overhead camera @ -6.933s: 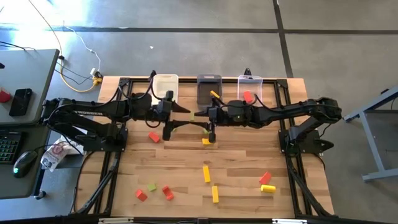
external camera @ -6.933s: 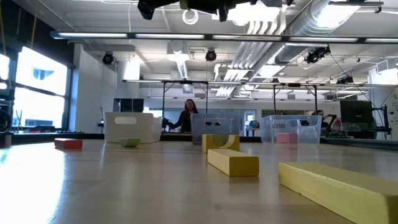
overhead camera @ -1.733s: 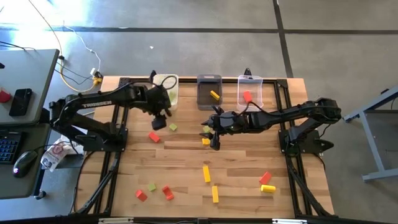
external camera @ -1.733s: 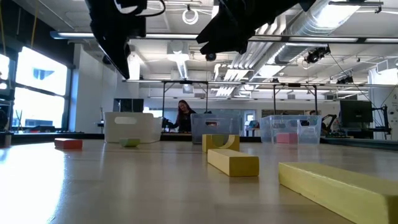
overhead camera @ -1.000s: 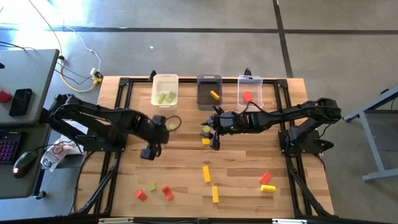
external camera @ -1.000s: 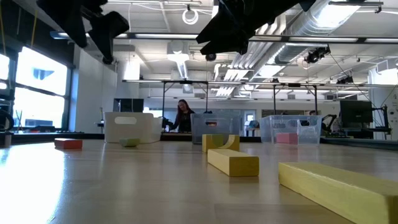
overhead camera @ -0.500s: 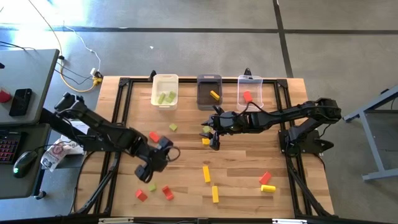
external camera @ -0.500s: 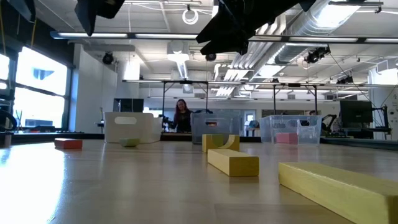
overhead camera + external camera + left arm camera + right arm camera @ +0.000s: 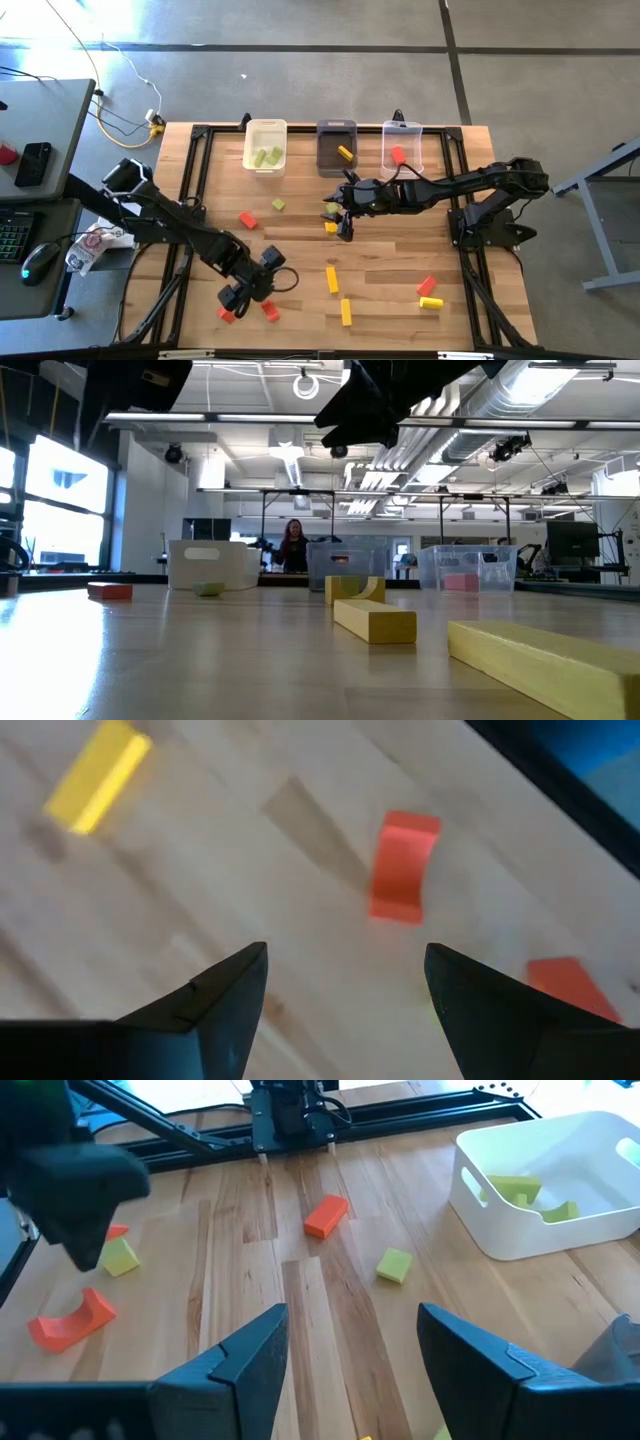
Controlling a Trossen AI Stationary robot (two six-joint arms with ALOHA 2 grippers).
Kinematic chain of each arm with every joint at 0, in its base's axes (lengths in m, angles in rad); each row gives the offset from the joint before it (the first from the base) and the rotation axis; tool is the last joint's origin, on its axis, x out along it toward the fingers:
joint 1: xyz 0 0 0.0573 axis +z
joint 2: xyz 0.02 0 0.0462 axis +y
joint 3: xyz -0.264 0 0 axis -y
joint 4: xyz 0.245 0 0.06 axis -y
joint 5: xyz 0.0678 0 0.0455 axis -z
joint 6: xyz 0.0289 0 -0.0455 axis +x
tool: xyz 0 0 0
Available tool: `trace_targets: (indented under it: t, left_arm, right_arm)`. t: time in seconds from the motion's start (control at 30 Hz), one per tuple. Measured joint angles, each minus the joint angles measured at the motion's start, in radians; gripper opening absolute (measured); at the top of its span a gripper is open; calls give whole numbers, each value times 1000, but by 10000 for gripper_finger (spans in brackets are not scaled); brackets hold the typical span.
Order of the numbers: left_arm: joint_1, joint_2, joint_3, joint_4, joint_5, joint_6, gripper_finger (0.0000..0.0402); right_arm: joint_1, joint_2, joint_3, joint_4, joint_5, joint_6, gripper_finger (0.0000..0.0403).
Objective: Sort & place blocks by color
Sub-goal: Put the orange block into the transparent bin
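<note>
My left gripper (image 9: pixel 234 297) hangs open over the near-left group of blocks, with nothing between its fingers. Its wrist view shows a red arch block (image 9: pixel 403 866), a second red block (image 9: pixel 566 986) and a yellow bar (image 9: pixel 98 775) on the table below. A light green block (image 9: pixel 120 1258) lies under it in the right wrist view. My right gripper (image 9: pixel 341 218) hangs open at mid-table beside a green block (image 9: pixel 330 208) and a yellow block (image 9: pixel 330 227). The white bin (image 9: pixel 265 145) holds green blocks, the dark grey bin (image 9: pixel 336 147) a yellow one, the clear bin (image 9: pixel 402 147) a red one.
Loose on the table lie a red block (image 9: pixel 247 219), a green block (image 9: pixel 277 204), two yellow bars (image 9: pixel 332 279) (image 9: pixel 346 312), and at near right a red block (image 9: pixel 426 287) and a yellow one (image 9: pixel 431 302). The three bins stand along the far edge.
My left gripper has swept from the left middle of the table toward the near edge and now hangs over the near-left blocks, still open. A green block has moved into the white bin.
</note>
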Motion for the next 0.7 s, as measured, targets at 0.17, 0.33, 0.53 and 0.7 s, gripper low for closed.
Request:
trace_targets:
  t: [0.17,0.33,0.53,0.7]
  left_arm:
    - [-16,52,0,31,36,-7,256]
    - [-25,101,0,79,52,-8,256]
    - [-27,158,0,94,63,-10,256]
    - [-27,181,0,103,81,-19,256]
  right_arm:
    - [0,0,0,4,0,-1,209]
    - [0,0,0,0,0,-4,209]
    - [0,0,0,-1,-2,-4,209]
    - [0,0,0,-6,-4,-4,209]
